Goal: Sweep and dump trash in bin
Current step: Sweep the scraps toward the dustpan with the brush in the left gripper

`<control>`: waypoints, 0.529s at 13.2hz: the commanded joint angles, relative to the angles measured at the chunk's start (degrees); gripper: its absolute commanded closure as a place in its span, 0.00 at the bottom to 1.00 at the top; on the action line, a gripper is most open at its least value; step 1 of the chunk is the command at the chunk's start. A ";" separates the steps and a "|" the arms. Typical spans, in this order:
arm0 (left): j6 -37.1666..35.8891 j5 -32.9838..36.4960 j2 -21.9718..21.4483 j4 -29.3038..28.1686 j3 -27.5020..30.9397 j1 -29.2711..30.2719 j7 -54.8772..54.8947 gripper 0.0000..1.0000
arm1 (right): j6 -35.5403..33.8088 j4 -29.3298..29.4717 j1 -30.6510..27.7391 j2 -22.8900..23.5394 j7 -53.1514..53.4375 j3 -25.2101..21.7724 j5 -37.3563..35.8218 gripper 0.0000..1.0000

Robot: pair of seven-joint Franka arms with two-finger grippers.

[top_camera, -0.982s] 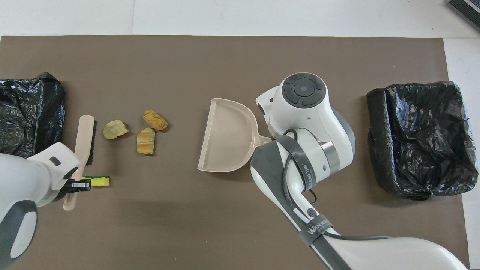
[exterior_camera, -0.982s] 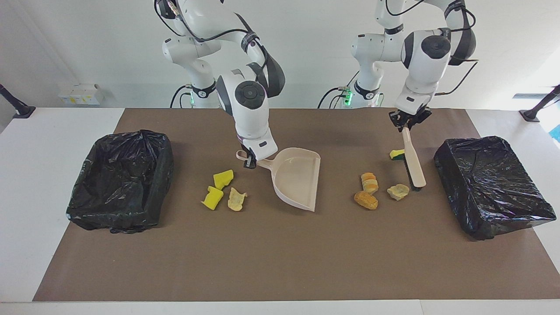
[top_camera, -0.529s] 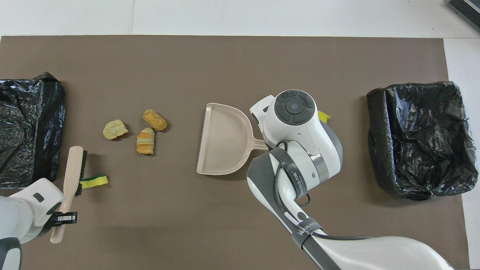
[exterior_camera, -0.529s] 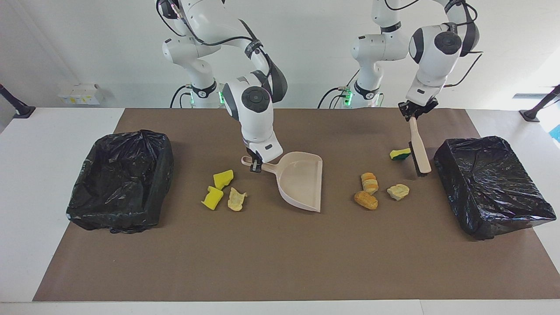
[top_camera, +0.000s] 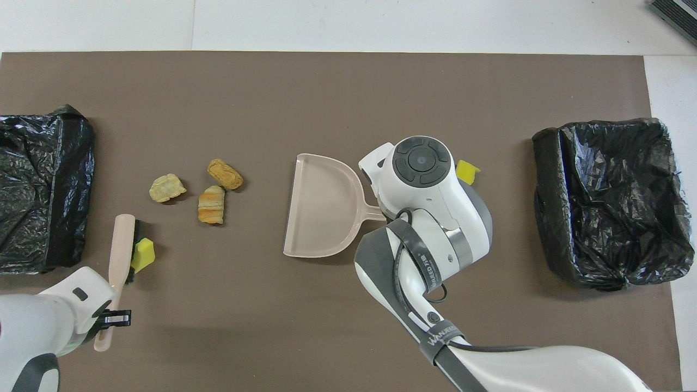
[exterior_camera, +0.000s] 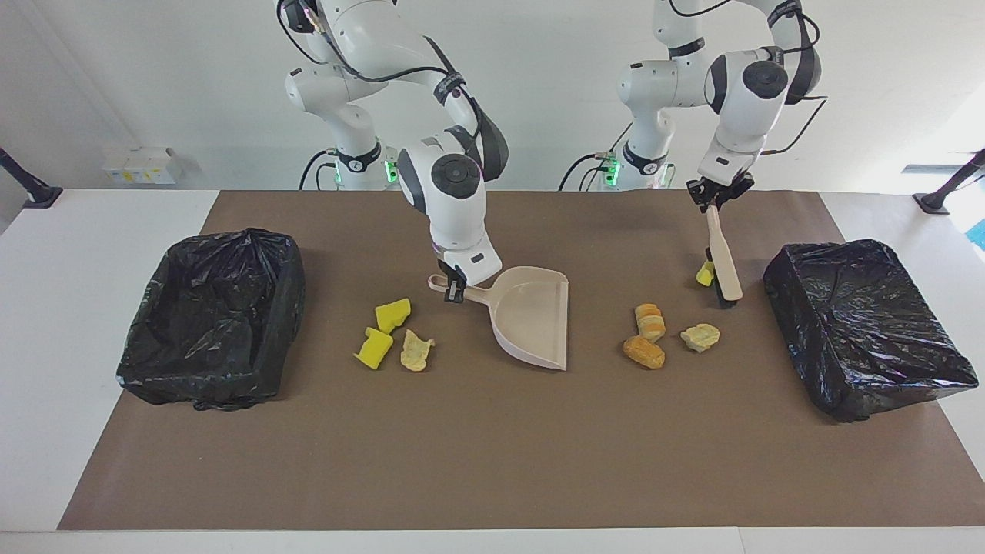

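1. beige plastic: the dustpan point(exterior_camera: 531, 315) lies on the brown mat point(exterior_camera: 492, 462) of the bench, its handle clamped between the fingers of the right gripper point(exterior_camera: 454, 291), its open mouth turned toward the left arm's end of the bench.
2. the hand brush point(exterior_camera: 724, 258), also beige with black bristles, hangs tilted from the left gripper point(exterior_camera: 712, 201); the fingers are pinched shut on the tip of its handle and the bristle end is down at the mat.
3. a yellow sponge chunk point(exterior_camera: 705, 274) sits touching the bristles, just below the left fingers in the facing view.
4. three bread pieces point(exterior_camera: 652, 323) lie near the brush head, between it and the mouth of the dustpan: a striped one, a darker brown one point(exterior_camera: 643, 352) and a pale one point(exterior_camera: 700, 337).
5. just beside the right fingers, away from the pan, lie two yellow sponge chunks point(exterior_camera: 392, 314) and a tan scrap point(exterior_camera: 416, 351); in the overhead view the right arm covers most of them.
6. a bin lined with black plastic point(exterior_camera: 866, 323) stands at the left arm's end of the bench, near the brush; a second lined bin point(exterior_camera: 215, 315) stands at the right arm's end, well apart from the right fingers.
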 commanded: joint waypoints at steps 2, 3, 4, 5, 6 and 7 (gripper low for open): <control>11.25 -0.27 7.85 -0.28 0.29 -3.81 -4.26 1.00 | 0.33 -1.78 0.03 -1.61 2.05 0.17 -0.65 1.00; 14.24 -0.27 9.87 -0.11 0.20 -4.86 -5.49 1.00 | 0.15 -2.31 0.29 -1.61 2.84 0.17 -0.65 1.00; 16.53 -0.27 11.20 0.15 0.29 -6.09 -6.37 1.00 | -0.02 -2.31 0.38 -1.69 2.85 0.17 -0.65 1.00; 18.21 -0.27 12.52 0.59 0.20 -6.45 -7.34 1.00 | -0.03 -2.31 0.38 -1.69 2.94 0.17 -0.65 1.00; 18.75 -0.27 13.23 1.21 0.20 -7.32 -7.78 1.00 | -0.03 -2.40 0.38 -1.69 3.20 0.17 -0.65 1.00; 18.58 -0.27 13.58 1.73 0.12 -8.46 -9.01 1.00 | 0.06 -2.40 0.38 -1.69 3.64 0.17 -0.65 1.00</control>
